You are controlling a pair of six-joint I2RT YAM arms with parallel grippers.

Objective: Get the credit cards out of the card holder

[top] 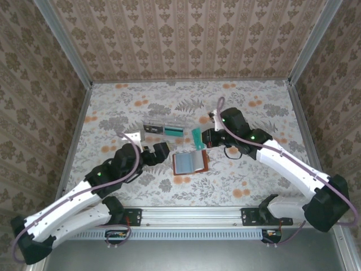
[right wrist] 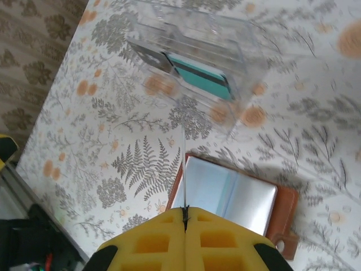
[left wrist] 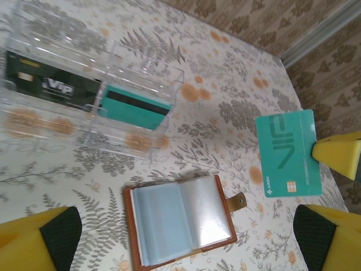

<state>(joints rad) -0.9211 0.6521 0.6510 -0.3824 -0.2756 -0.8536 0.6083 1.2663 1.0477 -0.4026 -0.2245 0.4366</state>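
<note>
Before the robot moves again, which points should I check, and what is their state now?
1. Grip on the held teal card: ok, the right gripper has its jaws shut on the card's edge.
2. The left gripper free: ok, jaws open, nothing between them.
3. The card holder lying open: ok.
4. Cards remaining in the card holder: cannot tell; the visible sleeves look empty.
5. The clear tray unobstructed: ok; it holds a black card and another teal card.
</note>
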